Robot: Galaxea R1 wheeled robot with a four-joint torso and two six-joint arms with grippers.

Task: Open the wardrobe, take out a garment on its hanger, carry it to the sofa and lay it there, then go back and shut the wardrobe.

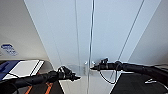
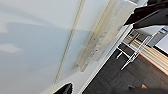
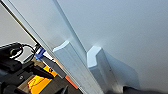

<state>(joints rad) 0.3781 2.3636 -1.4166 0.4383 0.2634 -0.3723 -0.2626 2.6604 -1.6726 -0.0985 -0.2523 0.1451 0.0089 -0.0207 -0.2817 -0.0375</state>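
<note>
The white wardrobe [image 1: 107, 32] stands right in front of me with both doors shut. Two small handles [image 1: 85, 62] sit on either side of the centre seam. My right gripper [image 1: 92, 67] reaches in from the right and is level with the right-hand handle [image 1: 93, 62], close to it or touching it. My left gripper [image 1: 78, 78] is lower, in front of the left door below the handles. In the right wrist view both handles [image 3: 100, 62] show large and close. The garment and its hanger are hidden behind the doors.
White wall flanks the wardrobe on both sides, plain on the right and with a blue print on the left. A white flat surface [image 1: 25, 67] and a blue object [image 1: 6, 66] lie at the lower left. The floor [image 1: 132, 85] is dark, with orange stripes [image 1: 47, 88]. White metal legs [image 2: 130, 56] stand near the wardrobe's base.
</note>
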